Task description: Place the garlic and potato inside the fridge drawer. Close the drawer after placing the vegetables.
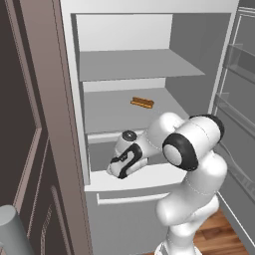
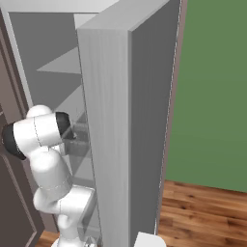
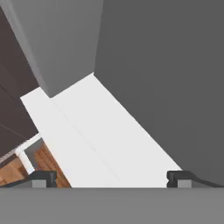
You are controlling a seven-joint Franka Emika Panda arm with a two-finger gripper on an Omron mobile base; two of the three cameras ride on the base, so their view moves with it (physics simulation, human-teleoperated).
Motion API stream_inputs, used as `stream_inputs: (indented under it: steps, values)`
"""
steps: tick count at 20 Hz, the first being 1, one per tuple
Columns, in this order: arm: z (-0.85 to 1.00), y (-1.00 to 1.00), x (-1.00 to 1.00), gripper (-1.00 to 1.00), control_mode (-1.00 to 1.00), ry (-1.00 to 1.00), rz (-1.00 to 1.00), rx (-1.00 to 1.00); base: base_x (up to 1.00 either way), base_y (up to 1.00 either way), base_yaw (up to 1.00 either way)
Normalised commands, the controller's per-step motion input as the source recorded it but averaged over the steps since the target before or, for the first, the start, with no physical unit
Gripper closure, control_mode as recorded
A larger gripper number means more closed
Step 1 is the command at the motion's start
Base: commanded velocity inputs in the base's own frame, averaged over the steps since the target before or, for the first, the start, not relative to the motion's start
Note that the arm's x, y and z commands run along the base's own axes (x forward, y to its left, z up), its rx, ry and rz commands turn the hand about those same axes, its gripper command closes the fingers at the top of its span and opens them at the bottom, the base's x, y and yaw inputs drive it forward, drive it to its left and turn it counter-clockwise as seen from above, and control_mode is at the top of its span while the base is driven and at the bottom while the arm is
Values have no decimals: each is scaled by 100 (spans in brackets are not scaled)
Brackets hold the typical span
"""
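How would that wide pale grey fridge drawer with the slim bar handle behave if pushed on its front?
The fridge drawer looks like a rigid box, so it would probably not flex. It stands shut, so a push on its flat front should hardly move it.

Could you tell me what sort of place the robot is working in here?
Probably a kitchen, at an open fridge: grey shelves, a closed drawer with a bar handle, the door swung wide, and a wooden floor.

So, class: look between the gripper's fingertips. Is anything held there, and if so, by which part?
Nothing is held. The gripper is open, its fingertips spread wide, with bare drawer surface between them.
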Motion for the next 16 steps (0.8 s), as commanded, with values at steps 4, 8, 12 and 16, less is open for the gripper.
stream_inputs:
  steps: [4,8,12,16]
  values:
    - [65,0,-71,-100,-100,0,-8,0,0,0,0]
    - [69,0,-61,-100,-100,0,-7,0,0,0,0]
    - [81,0,-51,-100,-100,0,-8,0,0,0,0]
    - [88,0,-46,-100,-100,0,-8,0,0,0,0]
